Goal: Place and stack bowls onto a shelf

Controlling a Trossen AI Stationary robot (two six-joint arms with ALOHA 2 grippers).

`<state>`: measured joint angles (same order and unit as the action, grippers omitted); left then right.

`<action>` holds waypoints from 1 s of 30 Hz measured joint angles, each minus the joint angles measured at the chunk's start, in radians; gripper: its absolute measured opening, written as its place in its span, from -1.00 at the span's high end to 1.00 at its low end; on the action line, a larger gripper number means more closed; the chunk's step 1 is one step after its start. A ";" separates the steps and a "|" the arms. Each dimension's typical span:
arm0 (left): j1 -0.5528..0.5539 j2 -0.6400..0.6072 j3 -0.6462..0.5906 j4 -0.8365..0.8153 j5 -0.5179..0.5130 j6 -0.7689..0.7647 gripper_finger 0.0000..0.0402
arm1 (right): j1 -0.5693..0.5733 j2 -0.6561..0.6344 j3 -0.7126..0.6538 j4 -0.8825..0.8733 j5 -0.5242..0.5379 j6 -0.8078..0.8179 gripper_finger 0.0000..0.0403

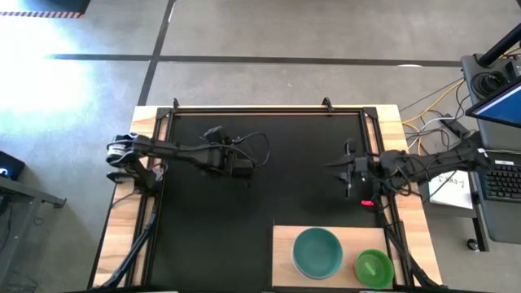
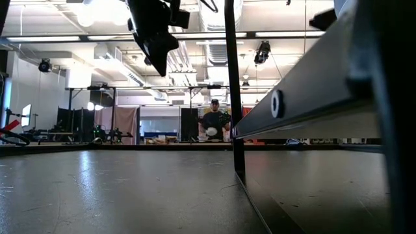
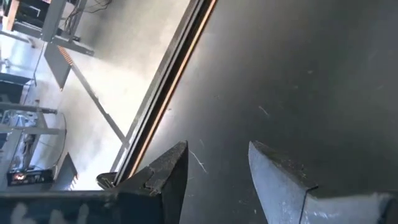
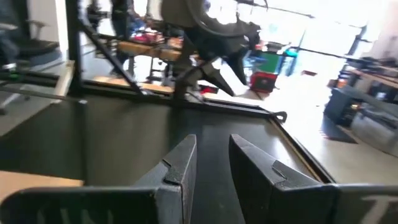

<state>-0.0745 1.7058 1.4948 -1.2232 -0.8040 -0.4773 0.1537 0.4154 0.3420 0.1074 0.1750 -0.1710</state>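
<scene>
1. Both claws hang over the big black rectangular mat (image 1: 244, 220), holding nothing: left gripper (image 3: 214, 165) fingers spread apart, right gripper (image 4: 213, 155) fingers with a narrower gap.
2. Flat light wooden shelf board (image 1: 281, 256) lies at the mat's near edge, well apart from the left claw, nearer the right one.
3. Larger teal-green round plastic bowl (image 1: 317, 252) sits on it.
4. Smaller light green round plastic bowl (image 1: 374, 268) sits just beside that.
</scene>
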 joint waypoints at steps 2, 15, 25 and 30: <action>0.012 0.000 0.000 0.000 -0.001 0.008 0.24 | -0.031 -0.024 -0.043 0.036 0.000 0.003 0.57; 0.086 -0.005 -0.002 0.001 -0.023 0.041 0.24 | -0.154 -0.118 -0.233 0.199 -0.004 0.036 0.59; 0.155 -0.006 -0.007 0.008 -0.027 0.059 0.24 | -0.170 -0.120 -0.329 0.309 -0.045 0.082 0.59; 0.190 -0.016 -0.057 0.098 -0.028 0.065 0.24 | -0.169 -0.119 -0.329 0.291 -0.026 0.125 0.62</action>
<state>0.1153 1.6893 1.4379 -1.1257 -0.8322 -0.4118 -0.0156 0.2967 0.0128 0.3984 0.1487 -0.0465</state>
